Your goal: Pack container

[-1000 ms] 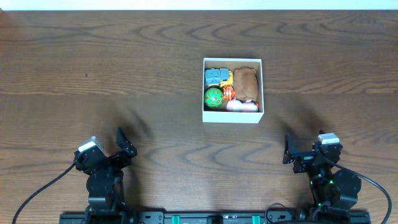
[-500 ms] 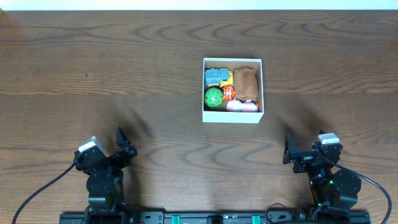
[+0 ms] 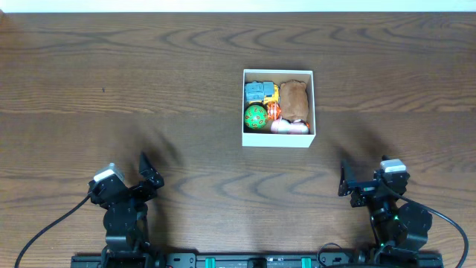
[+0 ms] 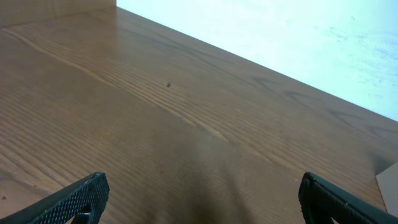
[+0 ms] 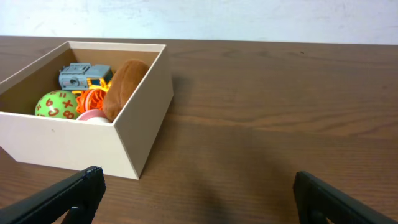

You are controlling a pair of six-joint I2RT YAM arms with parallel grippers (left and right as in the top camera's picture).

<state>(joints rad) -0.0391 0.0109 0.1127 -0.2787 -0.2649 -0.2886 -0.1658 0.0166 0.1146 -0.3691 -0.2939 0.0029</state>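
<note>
The container (image 3: 313, 104), a square white-walled box, stands on the wooden table right of centre. It holds a blue and yellow toy truck (image 3: 259, 91), a brown plush toy (image 3: 294, 99), a green ball (image 3: 255, 115), an orange toy (image 3: 274, 112) and a pink toy (image 3: 288, 127). In the right wrist view the container (image 5: 87, 143) is at the left with the same toys inside. My left gripper (image 3: 149, 173) is open and empty at the front left; its view (image 4: 199, 199) shows bare table. My right gripper (image 3: 343, 181) is open and empty at the front right (image 5: 199, 196).
The table's far edge meets a white wall (image 4: 280, 37). A small dark speck (image 3: 103, 91) marks the wood at the left. A corner of the container (image 4: 388, 186) shows at the right edge of the left wrist view.
</note>
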